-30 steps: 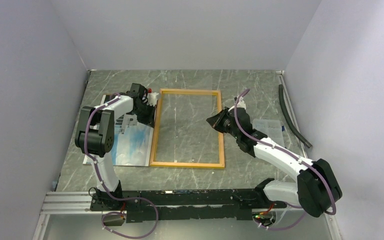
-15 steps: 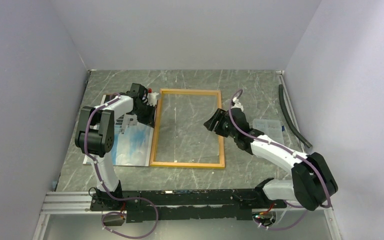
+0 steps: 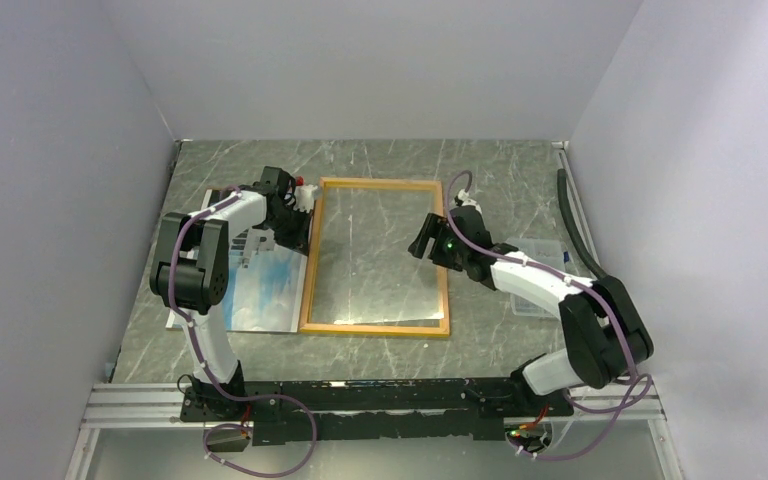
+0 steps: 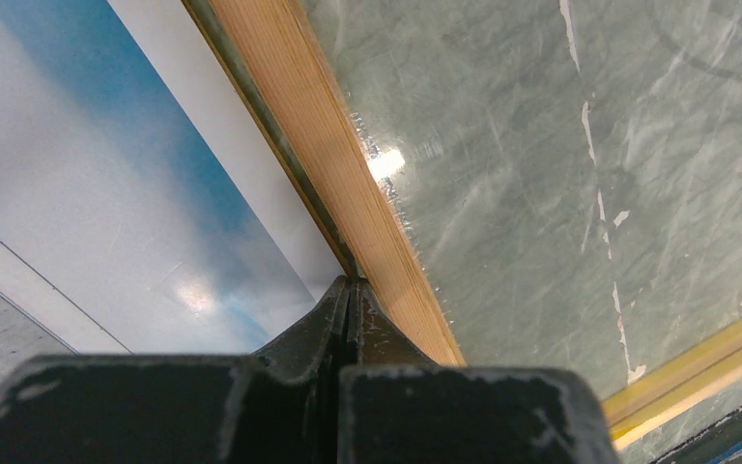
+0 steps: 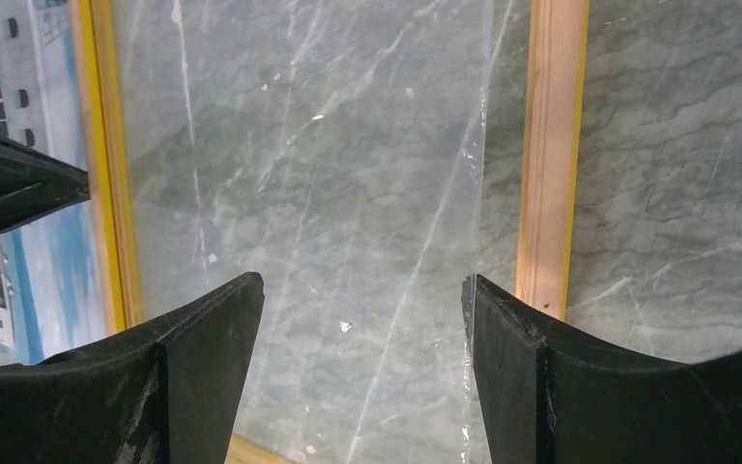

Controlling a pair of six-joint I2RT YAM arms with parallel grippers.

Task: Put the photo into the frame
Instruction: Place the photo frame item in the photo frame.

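The large rectangular picture frame (image 3: pixel 376 183), with a narrow yellow border and what appears to be its light wood rear side uppermost, is seen lying flat on the grey marbled table (image 3: pixel 500 165). The large thin print of a white building against blue sky (image 3: pixel 265 290) is laid picture side up just beside the frame's left rail, partly hidden under the left arm. The left gripper (image 4: pixel 349 288) is held with its fingers pressed together, the tips set at the outer edge of that rail; whether anything is pinched cannot be told. The right gripper (image 5: pixel 362 290) is held wide apart with nothing between its jaws, above the clear pane (image 5: pixel 328 174) near the right rail. The print is judged light, limp, easily creased and slippery on the stone. It is best taken at 1 free edge or corner, with a finger slid beneath. The pane's right edge appears to stand off the rail, so it is judged loose and fragile
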